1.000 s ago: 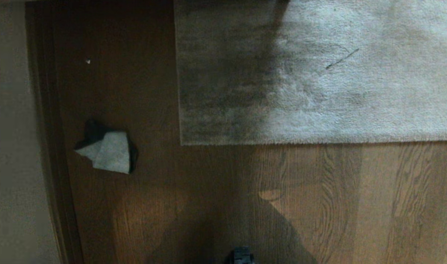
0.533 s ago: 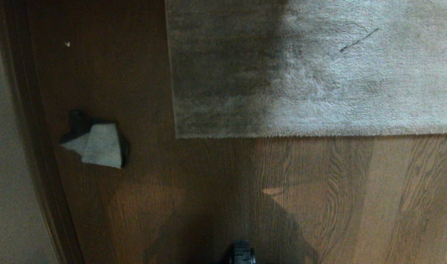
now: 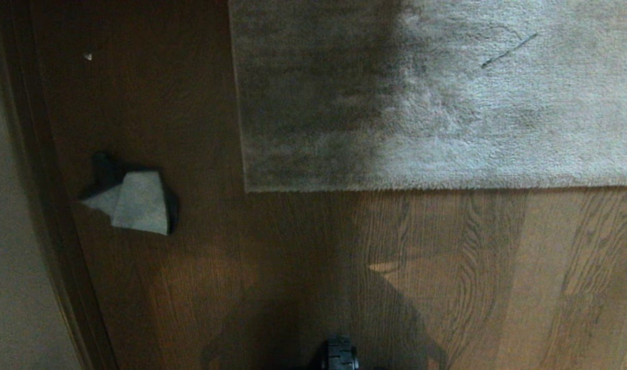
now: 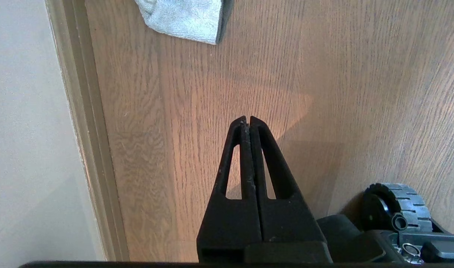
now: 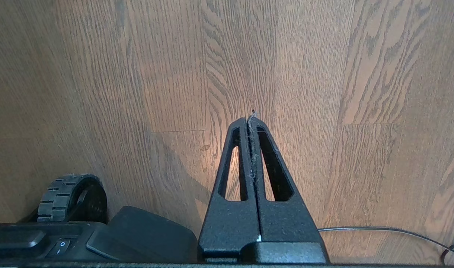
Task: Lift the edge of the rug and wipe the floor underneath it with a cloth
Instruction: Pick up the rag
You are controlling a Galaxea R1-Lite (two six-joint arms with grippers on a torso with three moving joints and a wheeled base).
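Rug: the grey-beige rug [image 3: 437, 103] lies flat on the floor, filling the far right part of the head view; its left half is in shadow.
Rug edge: the near border [image 3: 447, 188] runs straight across, meeting the left border at a square corner [image 3: 245, 189]. Nothing is lifting it.
Floor: brown wood-grain planks [image 3: 447, 282], bare in front of the rug and to its left.
Cloth: a crumpled grey cloth [image 3: 133, 205] with a dark underside lies on the floor, left of the rug corner and well apart from it, close to the baseboard [image 3: 41, 205]. Its lower part [image 4: 186, 20] shows in the left wrist view.
Left gripper: [image 4: 247, 120] hangs above bare floor, fingers pressed together, holding nothing; the cloth lies ahead of it.
Right gripper: [image 5: 251, 120] also over bare floor, fingers closed tight and empty, a bit of lint between the tips.
Base: a ribbed wheel [image 4: 398, 203] sits beside each gripper; a thin cable [image 5: 379, 232] lies on the floor.
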